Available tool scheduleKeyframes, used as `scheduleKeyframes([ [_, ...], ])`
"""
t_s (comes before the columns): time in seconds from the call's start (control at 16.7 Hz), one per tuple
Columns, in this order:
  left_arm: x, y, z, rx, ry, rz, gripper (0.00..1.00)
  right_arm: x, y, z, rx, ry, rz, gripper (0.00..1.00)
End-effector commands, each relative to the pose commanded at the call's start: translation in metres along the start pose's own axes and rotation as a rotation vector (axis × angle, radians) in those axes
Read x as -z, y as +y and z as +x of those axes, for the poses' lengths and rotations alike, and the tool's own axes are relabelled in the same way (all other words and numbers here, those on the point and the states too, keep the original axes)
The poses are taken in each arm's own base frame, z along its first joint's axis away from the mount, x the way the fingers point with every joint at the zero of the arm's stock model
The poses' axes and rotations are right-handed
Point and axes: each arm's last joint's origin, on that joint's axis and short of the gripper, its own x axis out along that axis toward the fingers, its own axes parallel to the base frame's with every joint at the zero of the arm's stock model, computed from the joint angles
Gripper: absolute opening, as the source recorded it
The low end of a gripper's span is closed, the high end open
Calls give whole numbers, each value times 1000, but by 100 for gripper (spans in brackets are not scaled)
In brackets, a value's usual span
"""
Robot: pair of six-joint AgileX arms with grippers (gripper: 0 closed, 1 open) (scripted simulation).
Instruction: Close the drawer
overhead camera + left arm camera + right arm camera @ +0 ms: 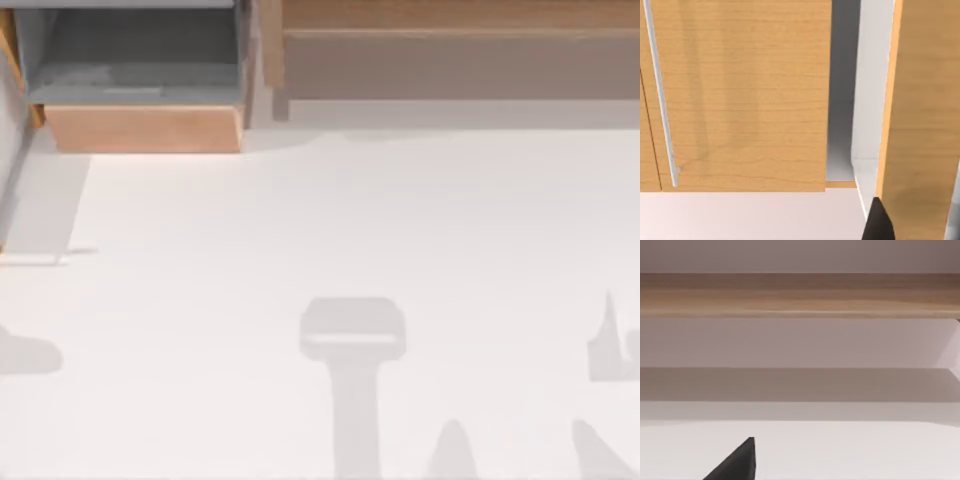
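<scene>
Top view has the drawer pulled out at the table's far left, wooden front toward me, so closing remains undone. On my left wrist view that front sits close; I can't judge either pincer's opening.

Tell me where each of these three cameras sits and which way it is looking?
Top view: above the table, looking down at the open drawer at its far left; arm shadows only.
Left wrist view: on the left arm, close to the drawer's wooden front and handle; one dark fingertip shows.
Right wrist view: on the right arm, facing the wooden cabinet; one dark fingertip.
Shared: top and left wrist views both show the drawer.
</scene>
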Motion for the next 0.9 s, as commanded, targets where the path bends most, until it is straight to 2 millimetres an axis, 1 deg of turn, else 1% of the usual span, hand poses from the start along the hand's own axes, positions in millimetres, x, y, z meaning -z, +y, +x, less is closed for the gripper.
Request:
scheduleKeyframes([
  [0.06, 0, 0, 0, 0, 0, 0, 2, 0, 0, 0, 0, 0, 0, 100],
  [0.12, 0, 0, 0, 0, 0, 0, 0, 0, 0, 0, 0, 0, 0, 100],
  [0.54, 0, 0, 0, 0, 0, 0, 0, 0, 0, 0, 0, 0, 0, 100],
  [0.66, 0, -4, 1, 18, 1, -19, 0, 0, 0, 0, 0, 0, 0, 100],
  [0.78, -1, -6, 12, 26, -6, -26, 0, 0, 0, 0, 0, 0, 0, 100],
  [0.9, 1, -3, 30, 12, -5, -13, 0, 0, 0, 0, 0, 0, 0, 100],
])
